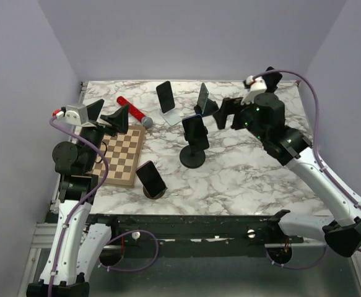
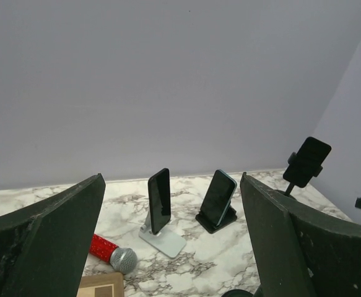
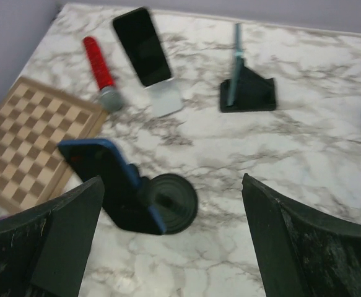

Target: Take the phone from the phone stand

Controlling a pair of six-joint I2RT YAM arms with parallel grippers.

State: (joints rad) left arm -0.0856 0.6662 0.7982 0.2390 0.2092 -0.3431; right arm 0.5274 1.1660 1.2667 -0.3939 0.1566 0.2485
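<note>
Left gripper (image 1: 109, 115) and right gripper (image 1: 225, 114) both stand wide apart, empty. Pulling the dark rectangular phone (image 1: 195, 130) sideways could topple its black round-footed stand (image 1: 193, 159) near the middle of the white marble table (image 1: 248, 179).

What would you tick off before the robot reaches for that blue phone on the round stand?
1. Right gripper open and empty: ok.
2. Left gripper open and empty: ok.
3. Blue phone seated on its stand: ok.
4. Phone centred in the right gripper's opening: not ok, it sits off to one side in the right wrist view.
5. Chessboard and microphone clear of the path: ok.
6. How tightly the stand clamps the phone: cannot tell.
</note>
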